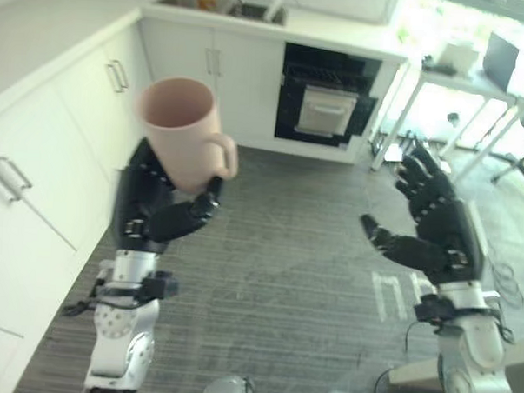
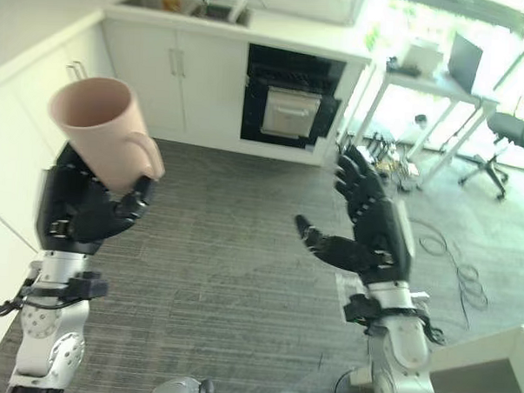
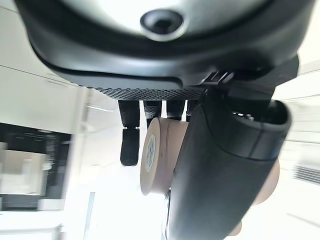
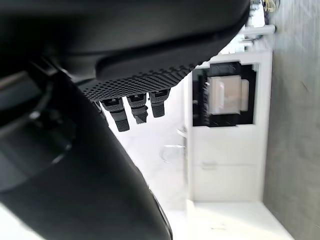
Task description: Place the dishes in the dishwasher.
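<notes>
While carrying: pink mug (image 1: 182, 128) raised, mouth up, clamped in curled left hand (image 1: 161, 211) | right hand (image 1: 435, 226) spread, empty | best kept level, grip firm, toward open dishwasher (image 1: 327, 99) across floor.

The two head cameras looked steeply down from above the arms at the grey floor (image 1: 267, 275) and, farther off, the white cabinets and open dishwasher (image 1: 327, 104), sitting side by side so that both took in nearly the same scene, the right eye's picture slightly offset. The left wrist camera sat hard against the left hand (image 3: 220, 165), looking along its fingers past the pink mug (image 3: 160, 155). The right wrist camera peered equally close along the right hand (image 4: 75, 165) toward that same dishwasher (image 4: 225, 95).
</notes>
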Available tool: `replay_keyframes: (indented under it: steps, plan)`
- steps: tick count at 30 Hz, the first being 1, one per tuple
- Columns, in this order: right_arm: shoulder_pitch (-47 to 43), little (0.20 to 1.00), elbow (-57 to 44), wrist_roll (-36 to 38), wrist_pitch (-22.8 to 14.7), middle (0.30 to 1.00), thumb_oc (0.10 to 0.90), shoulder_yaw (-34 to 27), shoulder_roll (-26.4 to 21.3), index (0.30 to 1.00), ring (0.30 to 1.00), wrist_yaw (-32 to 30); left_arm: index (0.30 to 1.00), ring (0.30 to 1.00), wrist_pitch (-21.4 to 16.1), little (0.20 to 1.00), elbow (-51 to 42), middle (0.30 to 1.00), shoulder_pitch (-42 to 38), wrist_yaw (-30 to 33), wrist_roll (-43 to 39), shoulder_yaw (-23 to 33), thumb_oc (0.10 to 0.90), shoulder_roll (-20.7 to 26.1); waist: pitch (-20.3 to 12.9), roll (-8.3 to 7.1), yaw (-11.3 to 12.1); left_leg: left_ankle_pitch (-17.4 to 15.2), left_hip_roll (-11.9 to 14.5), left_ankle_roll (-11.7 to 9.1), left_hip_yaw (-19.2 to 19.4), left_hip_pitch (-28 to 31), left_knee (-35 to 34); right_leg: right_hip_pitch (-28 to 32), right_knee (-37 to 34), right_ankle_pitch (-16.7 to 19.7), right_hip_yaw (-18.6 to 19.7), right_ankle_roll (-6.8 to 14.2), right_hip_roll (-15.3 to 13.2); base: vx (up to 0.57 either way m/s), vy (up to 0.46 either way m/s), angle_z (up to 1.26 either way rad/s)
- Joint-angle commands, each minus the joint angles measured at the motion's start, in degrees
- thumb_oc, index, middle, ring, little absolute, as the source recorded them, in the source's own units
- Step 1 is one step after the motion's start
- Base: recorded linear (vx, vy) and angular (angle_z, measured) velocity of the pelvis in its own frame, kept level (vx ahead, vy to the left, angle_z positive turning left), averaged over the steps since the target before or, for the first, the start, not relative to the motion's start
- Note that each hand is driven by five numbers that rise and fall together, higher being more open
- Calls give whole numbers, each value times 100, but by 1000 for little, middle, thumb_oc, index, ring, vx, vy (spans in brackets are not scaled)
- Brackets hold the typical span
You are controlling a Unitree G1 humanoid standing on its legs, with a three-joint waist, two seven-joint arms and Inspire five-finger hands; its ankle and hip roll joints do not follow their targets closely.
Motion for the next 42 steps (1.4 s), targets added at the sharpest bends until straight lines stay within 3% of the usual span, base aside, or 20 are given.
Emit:
replay_keyframes:
  steps: [1,2,5,9,10,14,15,18,19,22,23,24,25,27,28,30,31,32,37,42]
  plan:
    - [-365,900,-314,445,-581,900,800,-621,-286,900,900,-79,300,300,-366,300,-664,300,-457,-282,-46,62,400,232,-114,-42,-152,-149,157,-441,-699,-28,-166,1058,-2611,451,-656,85,363,520,-416,43]
    - [-288,900,-316,583,-592,900,800,-671,-301,900,900,27,300,300,-286,300,-665,300,-363,-370,-134,102,400,233,32,-207,-384,-396,-1,-499,-785,334,-166,428,-3213,711,-393,262,79,530,-409,28]
    - [-260,900,-362,468,-659,900,800,-592,-210,900,900,60,300,300,-308,300,-698,300,-345,-304,15,8,400,157,118,-171,-600,-688,-88,-442,-1004,657,-166,-261,-3213,915,120,358,-117,396,-222,57]
    - [-421,900,-373,305,-641,900,800,-373,-151,900,900,-66,300,300,-435,300,-762,300,-230,-76,160,-69,400,139,-48,-227,-570,-973,-227,-443,-1040,924,-166,-224,-3213,958,132,432,-244,420,-283,37]
    - [-553,900,-367,180,-556,900,800,-278,-173,900,900,-240,300,300,-367,300,-750,300,-223,-78,77,-23,400,147,-236,-237,-587,-1114,-172,-501,-1051,1151,-166,-70,-3213,952,242,431,-151,504,-409,53]
    - [-589,900,-404,172,-570,900,800,-307,-218,900,900,-294,300,300,-346,300,-780,300,-173,-130,9,14,400,114,-377,-188,-641,-1219,23,-666,-1005,1490,-166,67,-3213,835,114,336,-77,320,-258,-14]
    - [-587,900,-413,185,-562,900,800,-333,-241,900,900,-314,300,300,-363,300,-798,300,-142,-128,3,24,400,114,-423,-157,-670,-1145,133,-746,-949,1621,-166,118,-3213,777,66,263,-18,353,-300,-24]
    - [-538,900,-397,332,-492,900,800,-421,-328,900,900,-210,300,300,-367,300,-801,300,-64,-88,-46,69,400,98,-537,-79,-719,200,339,-1099,-857,2109,-166,350,-3213,430,83,-78,332,347,-342,-22]
    - [-480,900,-400,397,-469,900,800,-463,-371,900,900,-116,300,300,-373,300,-781,300,-7,-103,-95,79,400,62,-513,-127,-710,870,426,-1273,-729,1917,582,565,-3213,258,143,-272,470,277,-363,-34]
    - [-421,900,-349,519,-460,900,800,-459,-366,900,900,85,300,300,-360,300,-798,300,149,-150,-78,134,400,-29,-429,-258,-569,1034,414,-1246,-633,1037,2208,908,-3213,55,37,-539,505,264,-319,-62]
    - [-413,900,-318,487,-471,900,800,-415,-362,900,900,56,300,300,-358,300,-744,300,153,-190,-46,112,400,-47,-327,-296,-469,848,409,-1108,-624,493,2374,1095,-3213,-22,-33,-581,510,237,-200,-81]
    - [-424,900,-307,488,-481,900,800,-386,-376,900,900,18,300,300,-358,300,-725,300,151,-215,-33,94,400,-54,-274,-295,-424,736,360,-1029,-629,309,2259,1180,-3213,-58,-32,-572,521,280,-103,-79]
    - [-485,900,-267,533,-499,900,800,-344,-376,900,900,16,300,300,-393,300,-724,300,202,-251,-36,88,400,-53,-201,-264,-361,630,309,-909,-490,126,1623,1343,-3213,-159,74,-518,586,273,-3,-78]
    - [-522,900,-259,560,-490,900,800,-324,-322,900,900,70,300,300,-465,300,-700,300,269,-273,-49,102,400,-18,-142,-142,-339,767,259,-880,-273,159,258,1480,-3213,-279,353,-406,771,311,77,-72]
    - [-514,900,-270,550,-483,900,800,-314,-313,900,900,62,300,300,-476,300,-692,300,269,-267,-52,91,400,-8,-131,-103,-326,856,235,-903,-269,150,-76,1517,-3213,-314,409,-383,820,304,111,-74]
    - [-455,900,-330,487,-416,900,800,-221,-313,900,900,47,300,300,-533,300,-642,300,294,-165,-55,10,400,41,-40,238,-207,737,498,-1066,-550,-895,-166,1857,-3213,-567,547,-325,1253,532,118,-76]
    - [-403,900,-357,582,-386,900,800,-219,-346,900,900,102,300,300,-579,300,-578,300,331,-236,-6,-23,400,3,-110,296,-96,830,691,-1157,-555,-1440,-166,2283,-3213,-895,661,-348,1420,789,97,-121]
    - [-405,900,-375,655,-368,900,800,-234,-382,900,900,171,300,300,-571,300,-557,300,329,-279,-8,10,400,-7,-168,290,-54,798,723,-1106,-455,-1425,-166,2444,-3213,-1074,702,-357,1426,725,81,-133]
    - [-305,900,-509,644,-355,900,800,-200,-224,900,900,329,300,300,-605,300,-585,300,243,-126,77,40,400,47,-314,262,-22,591,620,-895,-542,-1129,-166,2777,-3213,-1232,817,-219,1323,416,134,-58]
    - [-343,900,-526,466,-387,900,800,-179,-71,900,900,260,300,300,-497,300,-657,300,74,-203,88,-5,400,92,-490,79,6,366,301,-608,-638,-948,-166,2834,-3213,-651,779,23,1163,290,109,10]
